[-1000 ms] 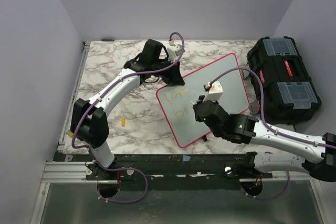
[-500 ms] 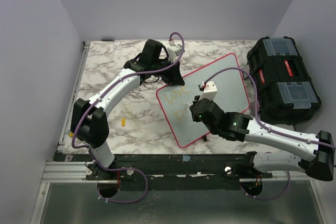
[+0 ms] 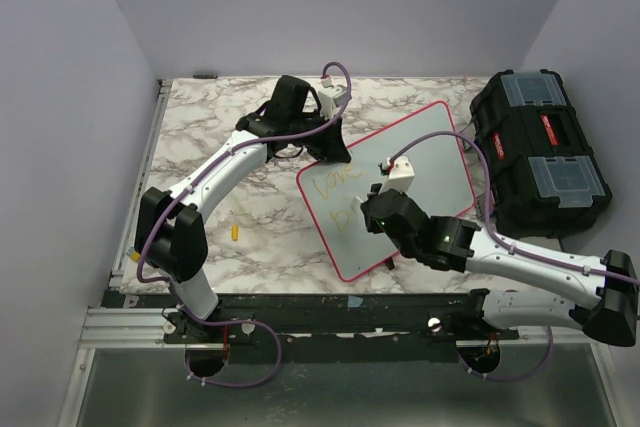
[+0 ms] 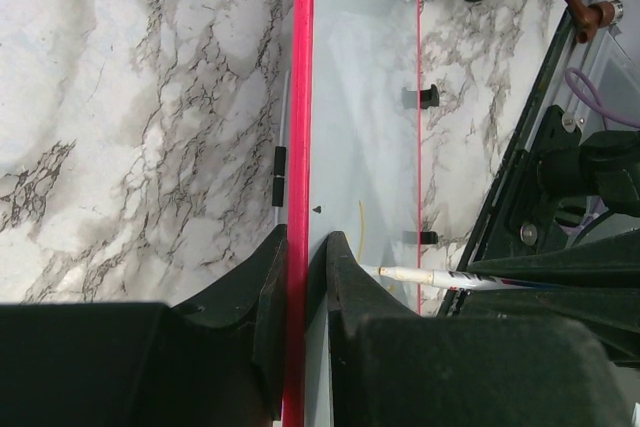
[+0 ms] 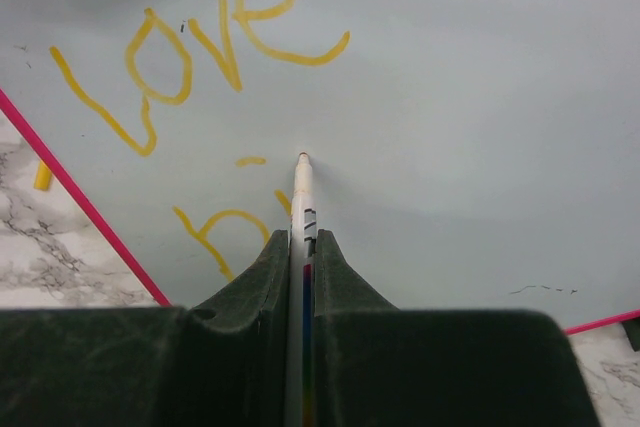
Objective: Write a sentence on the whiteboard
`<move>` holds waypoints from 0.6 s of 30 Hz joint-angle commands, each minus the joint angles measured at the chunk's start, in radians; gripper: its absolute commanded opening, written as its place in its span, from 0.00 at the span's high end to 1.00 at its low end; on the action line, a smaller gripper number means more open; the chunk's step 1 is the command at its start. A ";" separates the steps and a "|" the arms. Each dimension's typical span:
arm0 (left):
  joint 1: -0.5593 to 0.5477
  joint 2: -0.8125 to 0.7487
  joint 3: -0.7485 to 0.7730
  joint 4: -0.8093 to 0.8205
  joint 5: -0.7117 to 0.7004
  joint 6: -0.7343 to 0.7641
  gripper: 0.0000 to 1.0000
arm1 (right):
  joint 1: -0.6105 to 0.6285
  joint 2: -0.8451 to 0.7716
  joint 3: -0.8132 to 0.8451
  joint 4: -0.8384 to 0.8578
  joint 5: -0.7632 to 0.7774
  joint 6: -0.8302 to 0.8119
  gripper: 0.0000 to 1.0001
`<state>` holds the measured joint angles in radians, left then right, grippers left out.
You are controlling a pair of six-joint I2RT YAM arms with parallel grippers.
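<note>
Found right gripper (image 5: 301,239) clenched on a slim white marker pen (image 5: 301,192), barrel pinched between both black fingers, tip down at the board face; cannot tell whether touching. Found left gripper (image 4: 305,247) clamped across the pink-red rim of the glossy white rectangular whiteboard (image 3: 435,147), at its far-left corner. Read the sentence (image 5: 230,69) in yellow-orange hand: "Love" on the top line, a few strokes below, just left of the pen tip.

Located whiteboard propped at a tilt on the right half of the grey-veined white marble tabletop (image 3: 220,137), set askew. Noted a small yellow piece (image 3: 235,232) loose on the left half, well apart from the board, and a black plastic toolbox (image 3: 540,152) with clear lid compartments at the right edge, near the board's right corner. Recorded plain pale lilac walls (image 3: 60,147) on three sides and a metal rail (image 3: 130,322) along the near edge.
</note>
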<state>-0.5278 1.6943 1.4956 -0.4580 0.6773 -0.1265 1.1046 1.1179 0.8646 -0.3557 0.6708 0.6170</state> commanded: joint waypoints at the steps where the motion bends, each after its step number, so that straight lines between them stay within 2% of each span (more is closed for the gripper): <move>1: -0.024 -0.013 -0.009 -0.006 -0.044 0.078 1.00 | -0.010 0.020 -0.054 -0.011 -0.038 0.015 0.99; 18: -0.024 -0.004 0.007 -0.015 -0.042 0.077 1.00 | -0.011 -0.051 -0.135 -0.075 -0.123 0.079 0.99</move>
<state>-0.5274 1.6943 1.4956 -0.4603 0.6697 -0.1242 1.1042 1.0554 0.7841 -0.3447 0.6205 0.6601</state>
